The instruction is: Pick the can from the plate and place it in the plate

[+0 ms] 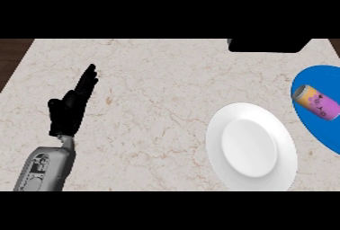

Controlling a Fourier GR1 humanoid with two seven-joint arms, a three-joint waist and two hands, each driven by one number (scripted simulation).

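Note:
An orange and purple can [316, 102] lies on its side on a blue plate [317, 130] at the right edge of the head view. A white plate [251, 146] sits on the counter just left of the blue one, with nothing on it. My left hand [69, 108] is at the left of the view, fingers straight and pointing up, resting far from both plates. My right hand does not show.
The marble counter [153, 90] spans the view. A dark object [269, 45] sits at the counter's far edge, upper right. Dark wood [12, 56] shows beyond the counter's left edge.

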